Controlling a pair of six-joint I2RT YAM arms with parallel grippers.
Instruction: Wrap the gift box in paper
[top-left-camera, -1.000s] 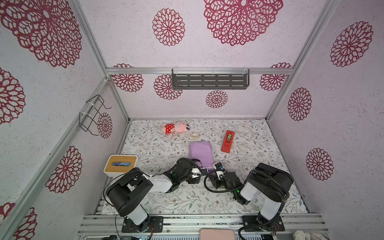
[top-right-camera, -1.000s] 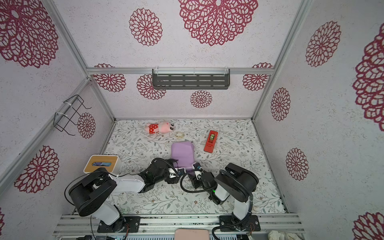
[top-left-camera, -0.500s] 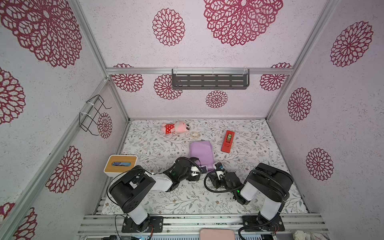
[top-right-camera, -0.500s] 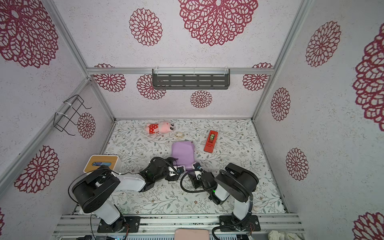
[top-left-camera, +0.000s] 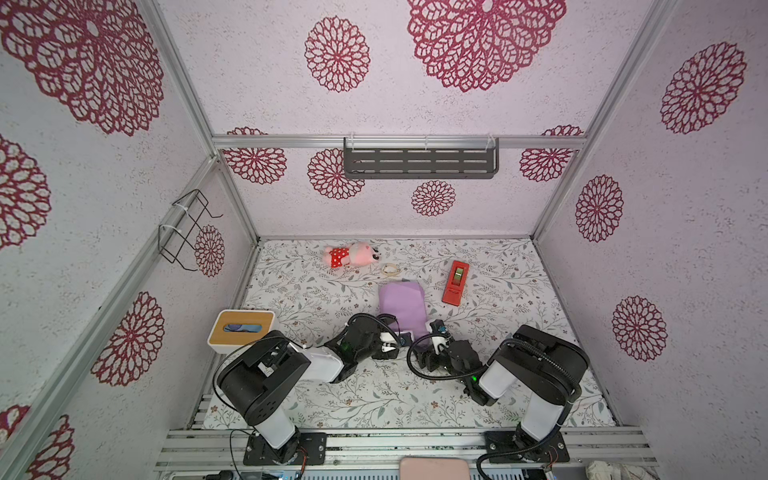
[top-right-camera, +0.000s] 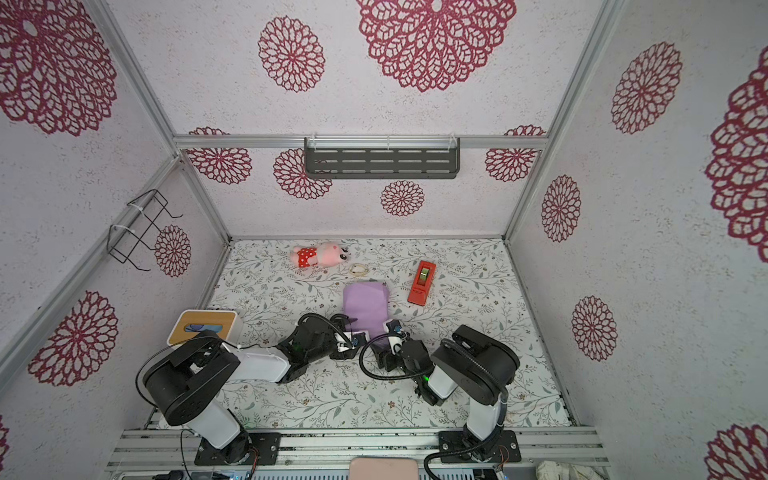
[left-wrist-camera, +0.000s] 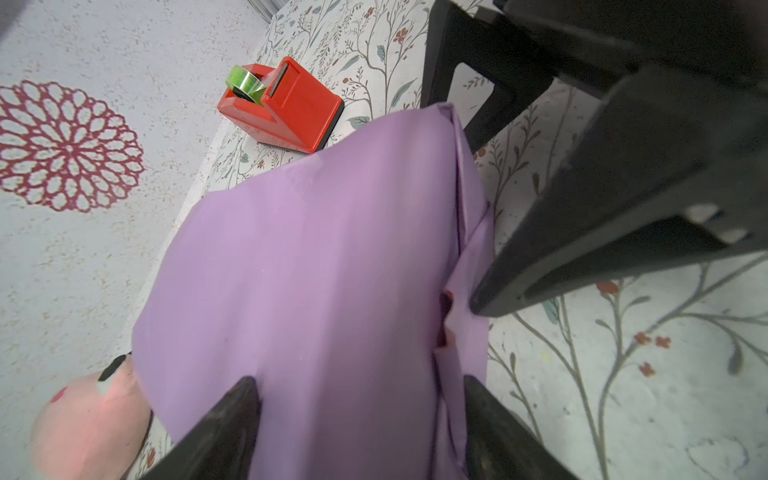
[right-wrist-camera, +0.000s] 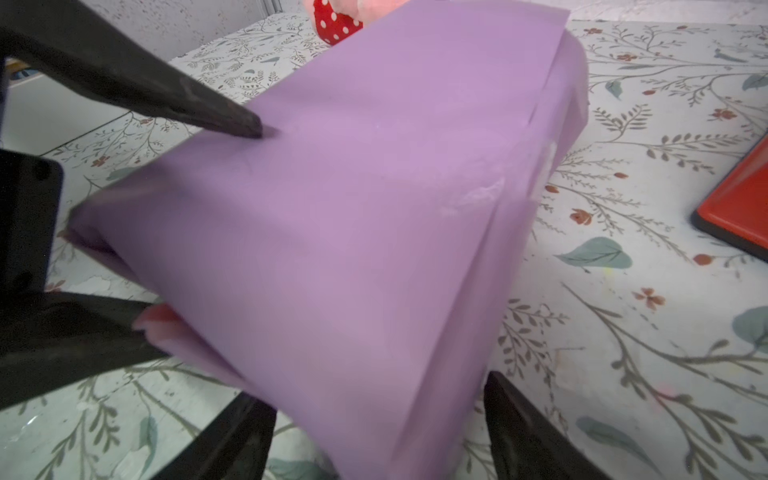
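Where the flowered table lay between the two arms, the paper sat at its middle, lilac side out, folded round into a parcel. The gift box could not be seen under it. At the parcel's near end the left gripper stood wide around the paper, one tip touching the top face; whether it pinched could not be told. Beside it the right gripper also stood wide, jaws apart with paper between them. By the left wall a tissue box showed something blue in its slot. Near the parcel's right side a red tape dispenser held a green roll.
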